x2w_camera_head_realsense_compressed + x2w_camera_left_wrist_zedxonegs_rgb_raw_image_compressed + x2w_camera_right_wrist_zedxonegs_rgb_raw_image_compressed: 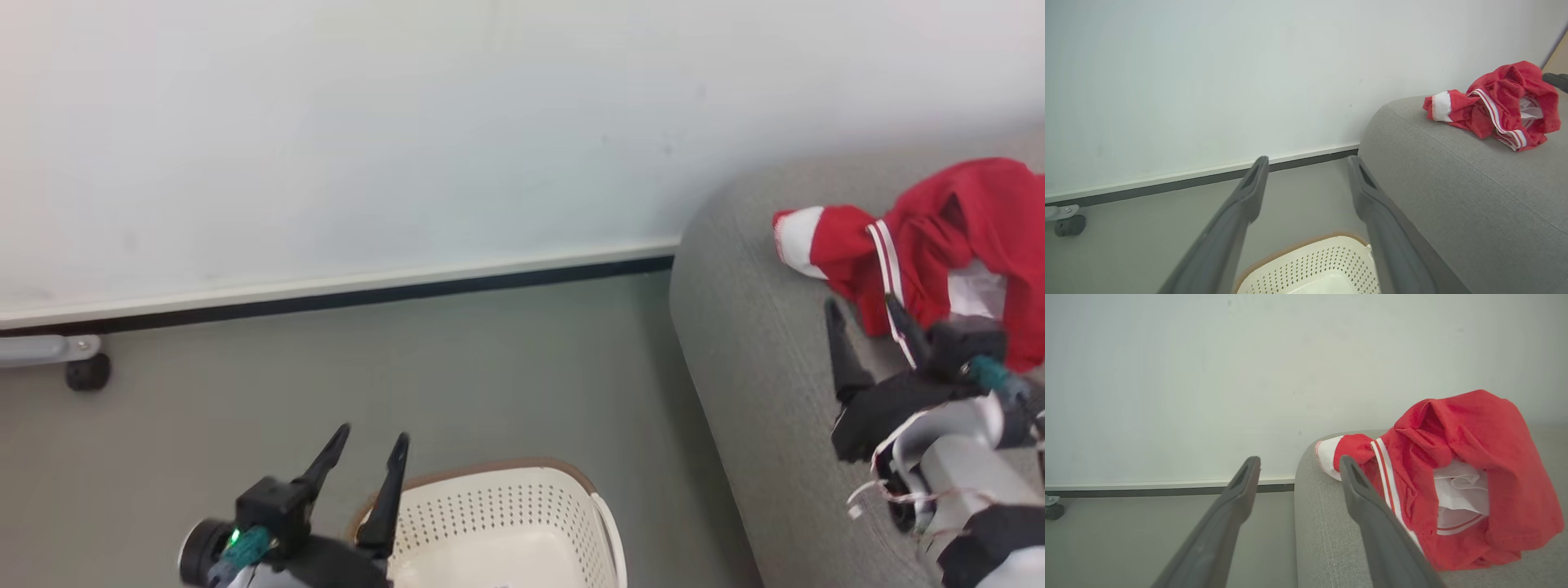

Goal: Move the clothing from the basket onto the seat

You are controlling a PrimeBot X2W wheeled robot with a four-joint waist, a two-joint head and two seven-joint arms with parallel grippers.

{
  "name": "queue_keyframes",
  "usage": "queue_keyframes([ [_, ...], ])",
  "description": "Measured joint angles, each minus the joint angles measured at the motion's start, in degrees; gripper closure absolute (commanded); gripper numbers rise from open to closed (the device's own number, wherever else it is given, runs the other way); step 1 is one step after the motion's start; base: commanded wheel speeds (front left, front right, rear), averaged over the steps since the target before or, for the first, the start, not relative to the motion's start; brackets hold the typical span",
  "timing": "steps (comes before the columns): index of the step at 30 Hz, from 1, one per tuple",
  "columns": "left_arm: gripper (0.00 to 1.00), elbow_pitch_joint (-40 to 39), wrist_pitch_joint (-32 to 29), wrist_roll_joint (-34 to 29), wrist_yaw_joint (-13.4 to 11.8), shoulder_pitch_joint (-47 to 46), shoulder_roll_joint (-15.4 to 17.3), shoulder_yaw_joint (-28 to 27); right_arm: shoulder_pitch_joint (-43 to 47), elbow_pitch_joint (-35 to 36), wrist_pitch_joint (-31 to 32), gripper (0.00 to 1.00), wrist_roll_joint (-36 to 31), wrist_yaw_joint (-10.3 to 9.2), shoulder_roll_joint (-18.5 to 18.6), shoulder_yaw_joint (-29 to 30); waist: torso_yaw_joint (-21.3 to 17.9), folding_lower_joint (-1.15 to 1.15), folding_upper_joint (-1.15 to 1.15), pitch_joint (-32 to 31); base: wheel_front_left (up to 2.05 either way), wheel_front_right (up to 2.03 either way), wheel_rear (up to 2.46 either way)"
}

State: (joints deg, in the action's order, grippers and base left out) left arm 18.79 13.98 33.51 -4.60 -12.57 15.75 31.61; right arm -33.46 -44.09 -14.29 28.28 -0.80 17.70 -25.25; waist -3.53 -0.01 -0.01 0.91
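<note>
Fingers (1237, 498) spread wide, the right gripper (861, 304) sits at the edge of the clothing (963, 220) heaped on the seat (751, 327); the left gripper (372, 433) (also spread) hovers by the basket (506, 506). Best retreat: straight back, clear of loose folds.

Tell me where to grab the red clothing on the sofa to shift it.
I'd take the raised red fold at the top of the clothing, coming down from above with the open right pincer beside it. It stands bunched and proud of the seat; the white cuff lies flat near the edge.
</note>
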Motion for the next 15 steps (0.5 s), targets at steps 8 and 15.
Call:
queue_keyframes([
  [8, 0.0, -1.88, 0.32, 1.34, -1.33, 6.49, 2.32, -4.19, 7.44, 7.6, 0.01, 0.0, -1.04, -2.34, -2.2, -1.22, 2.62, 0.0, 0.0, -3.64, 0.0, 0.0, 0.0],
  [15, 0.0, -4.25, 0.32, 1.76, -1.99, 12.89, 3.83, -9.28, 14.58, 16.06, 0.0, 0.0, -3.42, -4.09, -4.36, -2.89, 3.38, 0.0, 0.0, -6.04, 0.0, 0.0, 0.0],
])
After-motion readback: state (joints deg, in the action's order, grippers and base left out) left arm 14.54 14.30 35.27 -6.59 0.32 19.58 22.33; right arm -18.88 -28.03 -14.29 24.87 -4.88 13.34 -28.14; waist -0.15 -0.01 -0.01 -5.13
